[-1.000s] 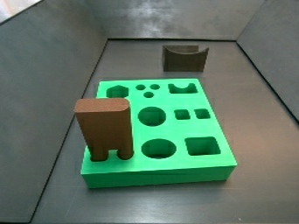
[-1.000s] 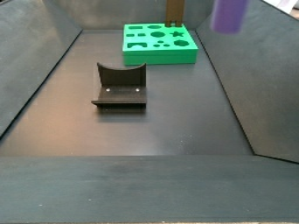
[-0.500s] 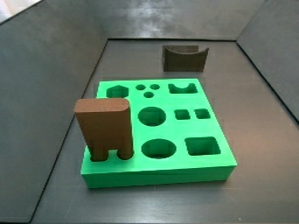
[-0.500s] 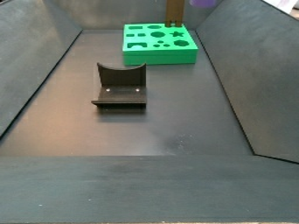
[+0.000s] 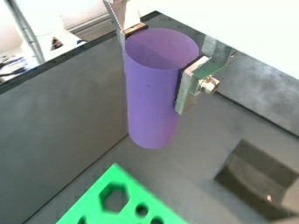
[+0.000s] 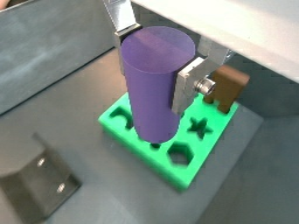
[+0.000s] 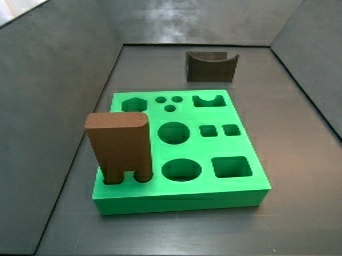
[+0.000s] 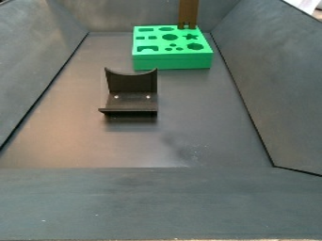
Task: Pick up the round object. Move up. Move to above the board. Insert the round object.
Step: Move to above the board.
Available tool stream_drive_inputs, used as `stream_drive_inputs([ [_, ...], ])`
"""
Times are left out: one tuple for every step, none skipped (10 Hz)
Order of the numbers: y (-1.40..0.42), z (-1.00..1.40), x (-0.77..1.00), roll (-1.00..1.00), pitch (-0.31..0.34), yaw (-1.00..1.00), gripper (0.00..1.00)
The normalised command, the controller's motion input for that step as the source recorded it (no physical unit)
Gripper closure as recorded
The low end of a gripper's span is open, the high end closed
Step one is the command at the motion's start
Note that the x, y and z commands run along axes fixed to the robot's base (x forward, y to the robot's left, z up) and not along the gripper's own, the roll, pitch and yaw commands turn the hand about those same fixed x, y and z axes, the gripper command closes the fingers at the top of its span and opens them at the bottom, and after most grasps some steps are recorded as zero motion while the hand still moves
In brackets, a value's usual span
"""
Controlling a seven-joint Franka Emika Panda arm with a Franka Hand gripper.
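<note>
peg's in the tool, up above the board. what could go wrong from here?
1. The purple peg is gripped near its top by the tool, so it may tilt on contact.
2. The green board has several round holes; picking the wrong size would jam it.
3. The brown arch block stands on the board and could be clipped on descent.

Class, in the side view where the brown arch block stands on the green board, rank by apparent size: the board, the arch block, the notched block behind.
1. Board, largest.
2. Arch block.
3. Notched block, though it is farther from the camera, so its true size is unsure.
The claw shows only in the wrist views, holding the purple peg.
</note>
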Motion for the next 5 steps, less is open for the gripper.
stream_drive_inputs([
  [-1.00,0.20,0.36,0.00,0.121,0.01,1.00],
  [-1.00,0.20,0.38,0.00,0.127,0.01,1.00],
  [-0.84,0.18,0.35,0.00,0.130,0.01,1.00],
  [-0.57,0.12,0.26,0.01,0.131,0.01,1.00],
  [-0.34,0.08,0.18,0.02,0.114,0.01,1.00],
])
